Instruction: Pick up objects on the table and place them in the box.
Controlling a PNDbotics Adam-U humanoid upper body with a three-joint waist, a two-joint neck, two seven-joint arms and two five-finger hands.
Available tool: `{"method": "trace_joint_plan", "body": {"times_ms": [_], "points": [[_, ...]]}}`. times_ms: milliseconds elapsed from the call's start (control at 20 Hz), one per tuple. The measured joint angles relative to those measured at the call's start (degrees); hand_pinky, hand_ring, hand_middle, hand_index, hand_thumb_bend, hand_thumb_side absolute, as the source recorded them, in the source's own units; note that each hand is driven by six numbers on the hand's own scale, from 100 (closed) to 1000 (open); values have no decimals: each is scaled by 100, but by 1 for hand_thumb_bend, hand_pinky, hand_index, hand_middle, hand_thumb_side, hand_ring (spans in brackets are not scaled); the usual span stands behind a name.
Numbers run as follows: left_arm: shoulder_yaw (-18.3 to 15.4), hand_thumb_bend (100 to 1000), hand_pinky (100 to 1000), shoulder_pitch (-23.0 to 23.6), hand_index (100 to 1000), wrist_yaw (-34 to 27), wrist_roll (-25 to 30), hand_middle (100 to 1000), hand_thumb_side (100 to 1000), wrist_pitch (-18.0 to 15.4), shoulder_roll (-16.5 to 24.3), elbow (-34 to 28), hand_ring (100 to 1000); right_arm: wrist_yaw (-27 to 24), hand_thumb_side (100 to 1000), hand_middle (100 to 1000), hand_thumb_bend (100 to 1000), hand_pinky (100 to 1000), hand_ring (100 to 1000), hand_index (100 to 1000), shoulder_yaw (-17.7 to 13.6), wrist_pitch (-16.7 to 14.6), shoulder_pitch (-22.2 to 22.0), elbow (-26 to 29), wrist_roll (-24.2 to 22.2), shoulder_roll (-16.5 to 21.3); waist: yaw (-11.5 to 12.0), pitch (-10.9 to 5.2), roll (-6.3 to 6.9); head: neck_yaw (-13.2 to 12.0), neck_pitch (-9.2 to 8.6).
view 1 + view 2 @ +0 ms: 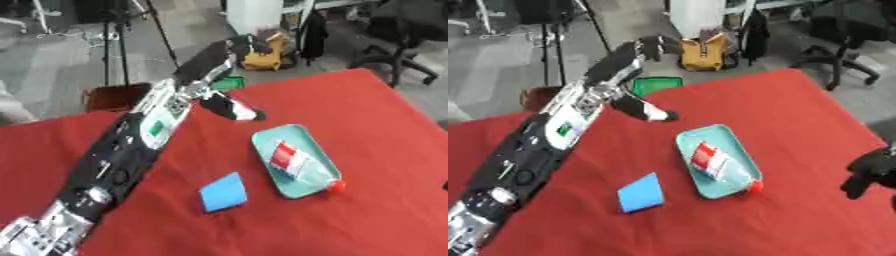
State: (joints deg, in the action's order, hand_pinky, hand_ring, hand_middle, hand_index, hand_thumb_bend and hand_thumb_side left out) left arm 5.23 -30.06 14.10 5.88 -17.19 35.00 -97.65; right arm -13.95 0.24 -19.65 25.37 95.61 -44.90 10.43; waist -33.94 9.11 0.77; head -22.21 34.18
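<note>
1. Near the middle of the table (pixel 367 115): blue cup (pixel 223 192) lying on its side and alone on the red cloth, just beside the tray (pixel 289 132) but apart from it.
2. On the tray: bottle (pixel 293 159) on its side, red label up, red cap (pixel 337 186) over the near corner.
3. Beyond the far edge: green box (pixel 656 84), partly hidden by the arm.
4. Reaching out above that edge: left hand (pixel 636 52), fingers loosely spread and relaxed, nothing seen between them. Black-and-white piece (pixel 234 109) jutting toward the tray; thumb or something else, cannot tell.
5. At the right edge, right eye view only: right hand (pixel 872 172), a dark shape; open or closed, cannot tell.
6. Likely handling of the cup: light, probably hollow, so apt to roll or slide on the cloth. Best grasped round its sides.
7. Likely handling of the bottle: smooth, round, prone to roll. Best wrapped round the labelled middle, away from the cap.
</note>
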Motion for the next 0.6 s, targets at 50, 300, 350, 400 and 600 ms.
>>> {"method": "trace_joint_plan", "body": {"times_ms": [50, 300, 350, 400, 600], "points": [[-25, 604, 646, 256, 869, -411, 119, 816, 496, 71, 63, -223, 879, 1, 487, 683, 169, 609, 551, 766, -28, -8, -15, -26, 8, 42, 137, -31, 24, 53, 2], [-112, 577, 640, 1058, 869, -1427, 776, 814, 642, 455, 287, -788, 886, 35, 488, 683, 167, 608, 550, 766, -120, -43, -98, -129, 43, 191, 467, -93, 50, 227, 88], [-111, 574, 633, 1189, 868, -1482, 904, 811, 651, 527, 296, -824, 885, 46, 488, 683, 166, 607, 549, 766, -132, -46, -116, -139, 46, 203, 528, -95, 61, 236, 105], [-109, 574, 633, 1309, 868, -1523, 1013, 811, 651, 590, 299, -846, 885, 59, 488, 683, 166, 607, 549, 766, -133, -50, -121, -146, 50, 210, 584, -95, 69, 249, 113], [-136, 586, 618, 1586, 861, -1707, 1168, 804, 659, 765, 248, -947, 882, 90, 488, 683, 165, 607, 549, 766, -155, -53, -152, -175, 53, 237, 765, -95, 71, 279, 156]]}}
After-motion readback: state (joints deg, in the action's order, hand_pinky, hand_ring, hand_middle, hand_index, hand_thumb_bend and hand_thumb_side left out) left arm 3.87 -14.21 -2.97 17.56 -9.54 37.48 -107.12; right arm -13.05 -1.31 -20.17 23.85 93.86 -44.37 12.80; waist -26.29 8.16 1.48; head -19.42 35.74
